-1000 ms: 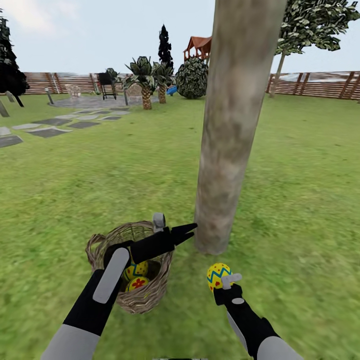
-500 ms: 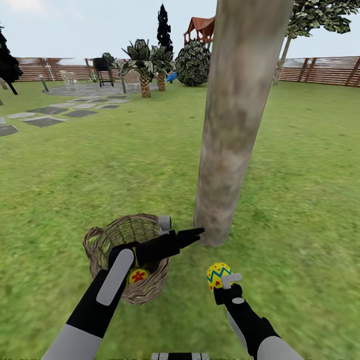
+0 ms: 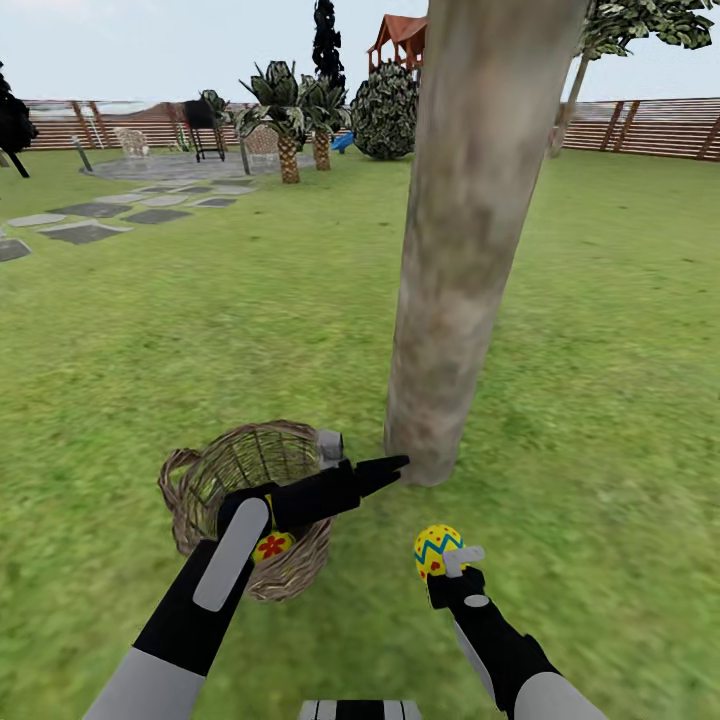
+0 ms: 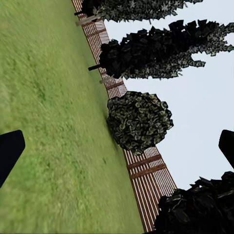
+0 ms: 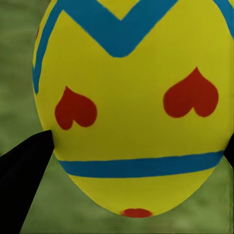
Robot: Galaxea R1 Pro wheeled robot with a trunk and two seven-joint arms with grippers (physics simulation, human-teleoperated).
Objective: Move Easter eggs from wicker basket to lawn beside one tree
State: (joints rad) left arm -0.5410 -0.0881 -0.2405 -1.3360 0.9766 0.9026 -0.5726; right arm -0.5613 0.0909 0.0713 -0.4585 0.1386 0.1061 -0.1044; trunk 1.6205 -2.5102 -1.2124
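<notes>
My right gripper [image 3: 447, 566] pinches one Easter egg [image 3: 436, 550] above the lawn [image 3: 600, 400], short of the tree [image 3: 470, 250]. My left gripper [image 3: 385, 470], fingers spread, reaches over the wicker basket [image 3: 205, 480], masking it; at least one flowered egg [image 3: 270, 545] lies inside. Palms [image 3: 288, 120] stand far beyond.

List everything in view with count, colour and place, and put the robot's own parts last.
Easter eggs: two seen, yellow; one in the right hand, one in the basket.
Wicker basket: one, brown, on the lawn beside the tree.
Tree: one, pale grey-brown trunk, centre.
Lawn: green, all around.
Stepping stones: several, grey, far left.
Fence: brown, along the back.
Left hand: black, open, above the basket.
Right hand: black, shut on an egg.
</notes>
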